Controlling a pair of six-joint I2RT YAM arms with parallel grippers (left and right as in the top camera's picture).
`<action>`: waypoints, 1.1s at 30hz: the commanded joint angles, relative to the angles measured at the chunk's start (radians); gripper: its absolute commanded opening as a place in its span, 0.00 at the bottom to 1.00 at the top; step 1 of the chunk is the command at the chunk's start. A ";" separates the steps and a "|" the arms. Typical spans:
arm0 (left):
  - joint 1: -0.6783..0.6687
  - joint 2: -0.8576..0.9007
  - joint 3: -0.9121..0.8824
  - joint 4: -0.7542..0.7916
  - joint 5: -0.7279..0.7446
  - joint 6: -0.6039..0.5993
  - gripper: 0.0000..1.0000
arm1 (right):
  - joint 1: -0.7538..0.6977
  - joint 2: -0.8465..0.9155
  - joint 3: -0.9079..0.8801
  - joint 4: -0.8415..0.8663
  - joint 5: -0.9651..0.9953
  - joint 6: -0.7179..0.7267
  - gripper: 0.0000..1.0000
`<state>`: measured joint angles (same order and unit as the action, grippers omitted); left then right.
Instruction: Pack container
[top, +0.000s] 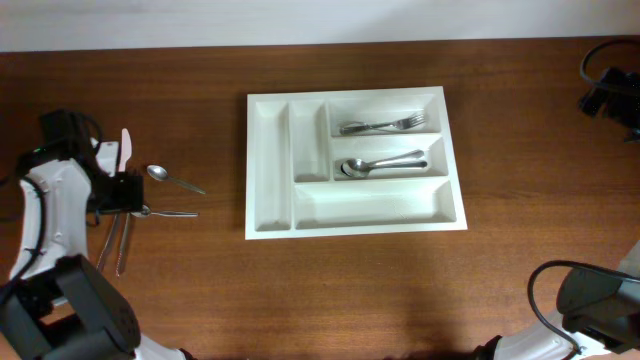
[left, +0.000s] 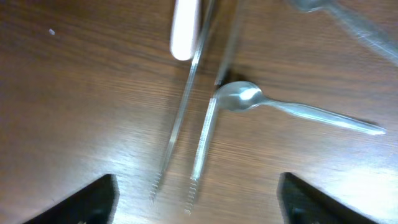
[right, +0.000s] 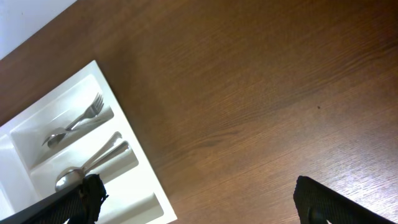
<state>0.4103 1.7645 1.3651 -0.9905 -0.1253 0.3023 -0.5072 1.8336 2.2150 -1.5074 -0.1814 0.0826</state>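
Observation:
The white container (top: 270, 170) lies in the middle of the table. Forks (top: 385, 126) fill its top crosswise compartment and spoons (top: 385, 163) the middle one. The other compartments hold nothing. My left gripper (top: 122, 195) is open over loose cutlery at the far left. In the left wrist view its jaws (left: 196, 199) straddle two metal chopsticks (left: 202, 140), with a spoon (left: 242, 96) just beyond. My right gripper (right: 193, 205) is open and empty over bare wood beside the container's edge (right: 146, 177).
More loose cutlery lies by the left gripper: a white-handled knife (top: 124, 148), a spoon (top: 175, 180) and a second spoon (top: 168, 212). The white handle (left: 185, 31) also shows in the left wrist view. The right arm (top: 612, 92) sits at the far right edge.

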 joint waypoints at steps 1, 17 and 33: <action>0.060 0.048 0.011 0.027 0.112 0.187 0.69 | -0.005 0.002 0.006 0.001 0.010 0.008 0.99; 0.098 0.235 0.011 0.175 0.063 0.260 0.67 | -0.004 0.002 0.006 -0.002 0.009 0.008 0.99; 0.098 0.353 0.011 0.224 0.050 0.267 0.48 | -0.004 0.002 0.006 -0.021 0.005 0.008 0.98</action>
<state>0.5045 2.0487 1.3823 -0.7628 -0.0704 0.5556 -0.5072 1.8336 2.2150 -1.5238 -0.1818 0.0826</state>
